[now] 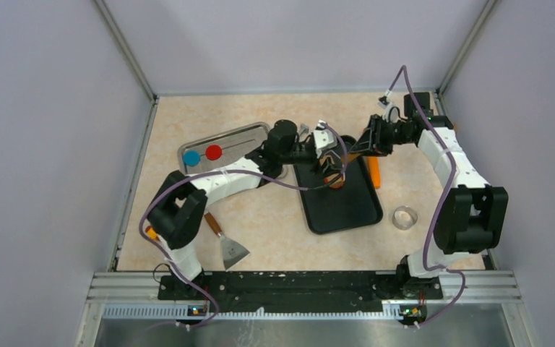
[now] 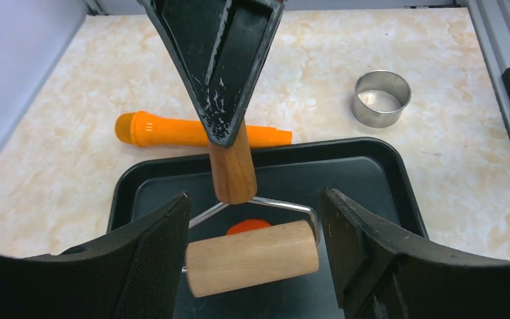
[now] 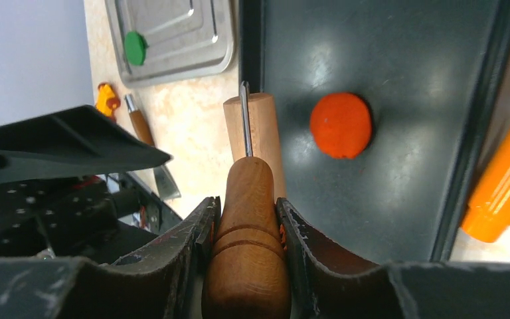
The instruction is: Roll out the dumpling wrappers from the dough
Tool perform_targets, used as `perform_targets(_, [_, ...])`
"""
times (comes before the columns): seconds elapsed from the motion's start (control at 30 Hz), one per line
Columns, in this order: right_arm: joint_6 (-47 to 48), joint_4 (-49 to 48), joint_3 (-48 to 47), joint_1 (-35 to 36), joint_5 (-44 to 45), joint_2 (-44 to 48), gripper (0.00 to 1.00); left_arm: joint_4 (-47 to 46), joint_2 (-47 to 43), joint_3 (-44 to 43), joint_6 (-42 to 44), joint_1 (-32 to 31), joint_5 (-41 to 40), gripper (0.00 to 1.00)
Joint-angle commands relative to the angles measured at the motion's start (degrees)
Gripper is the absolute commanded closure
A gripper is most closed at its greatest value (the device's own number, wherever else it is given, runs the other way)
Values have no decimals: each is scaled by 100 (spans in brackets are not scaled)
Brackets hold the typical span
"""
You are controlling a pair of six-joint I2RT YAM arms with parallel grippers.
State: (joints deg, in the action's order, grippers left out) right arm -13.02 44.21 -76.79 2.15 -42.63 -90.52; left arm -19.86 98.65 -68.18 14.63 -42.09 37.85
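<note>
I see right tool (image 3: 247, 201) clenched on rolling pin (image 2: 252, 258) handle | left tool (image 2: 254, 199) released — flanking it | orange dough disc (image 3: 340, 124) on black tray (image 3: 405, 199)

No text, label, brand, number or sign can be read in any of the three views.
</note>
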Motion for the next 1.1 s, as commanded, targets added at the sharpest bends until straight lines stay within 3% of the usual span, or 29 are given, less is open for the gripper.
perform_targets(0.0, [-139, -452, 127, -193, -63, 326, 100, -384, 571, -753, -297, -107, -33, 27])
perform_targets(0.3, [-130, -983, 476, -551, -213, 275, 100, 102, 1718, -1777, -59, -382, -378, 34])
perform_targets(0.67, [-184, -1212, 728, -627, -316, 426, 100, 45, 2166, -1933, 107, -414, -175, 40])
perform_targets(0.8, [-133, -1214, 768, -628, -204, 371, 100, 10, 2360, -2040, 99, -415, -211, 50])
perform_targets(1.07, [66, -944, 556, -628, 78, 129, 100, 311, 2764, -2591, -281, -441, -101, 98])
